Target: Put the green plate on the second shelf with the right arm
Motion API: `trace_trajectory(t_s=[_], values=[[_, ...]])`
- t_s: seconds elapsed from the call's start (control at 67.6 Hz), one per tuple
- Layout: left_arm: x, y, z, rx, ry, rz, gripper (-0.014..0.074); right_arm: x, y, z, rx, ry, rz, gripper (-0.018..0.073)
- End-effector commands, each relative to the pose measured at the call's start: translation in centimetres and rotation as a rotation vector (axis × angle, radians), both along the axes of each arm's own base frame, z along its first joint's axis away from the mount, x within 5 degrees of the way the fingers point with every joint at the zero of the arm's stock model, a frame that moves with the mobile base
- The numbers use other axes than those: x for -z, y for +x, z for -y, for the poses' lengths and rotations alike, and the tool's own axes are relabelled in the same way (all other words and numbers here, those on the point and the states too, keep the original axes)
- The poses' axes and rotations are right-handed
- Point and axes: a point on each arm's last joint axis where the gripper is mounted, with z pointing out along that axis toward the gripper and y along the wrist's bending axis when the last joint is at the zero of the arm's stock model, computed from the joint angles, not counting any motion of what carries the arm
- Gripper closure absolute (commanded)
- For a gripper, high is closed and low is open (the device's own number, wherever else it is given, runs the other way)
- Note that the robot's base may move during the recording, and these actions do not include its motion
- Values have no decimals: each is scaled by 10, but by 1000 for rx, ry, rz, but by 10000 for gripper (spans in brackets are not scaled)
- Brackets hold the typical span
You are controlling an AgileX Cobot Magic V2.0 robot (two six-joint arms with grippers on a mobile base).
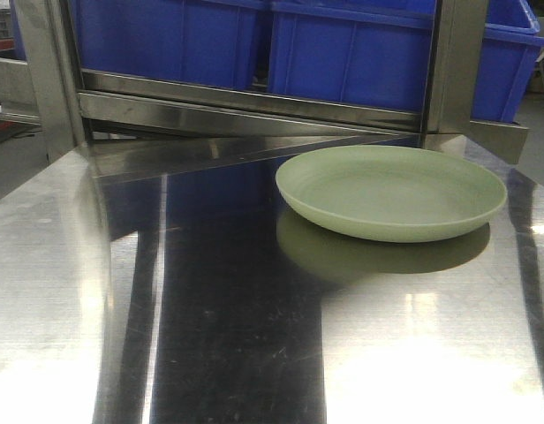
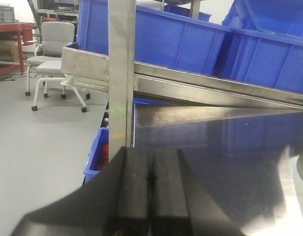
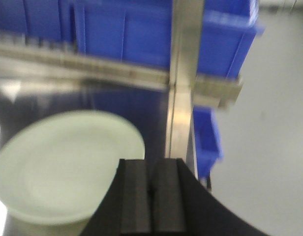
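The green plate [image 1: 391, 190] is parked flat on the steel surface [image 1: 210, 336], centre-right. The left gripper [image 2: 150, 194] and right gripper [image 3: 151, 196] are pinched together, empty.

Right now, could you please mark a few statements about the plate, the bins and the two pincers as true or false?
1. The plate lies on the steel shelf. True.
2. The plate holds food. False: it is empty.
3. Blue bins stand on the level above the plate. True.
4. The right pincer grips the plate. False: it is shut on nothing, and the plate lies free.
5. The left pincer is open. False: it is shut.
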Motion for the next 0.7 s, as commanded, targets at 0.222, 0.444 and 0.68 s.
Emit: trace_trajectory(t_s=[0.222,0.444,0.68], values=[[5,0,0,4,-11,59,465,-25,86,-17,-21,78,-168,510],[5,0,0,4,-11,59,465,-10,158,-31,-25,110,-396,342],[5,0,0,4,-11,59,465,8,216,-33,-15,98,-529,216]])
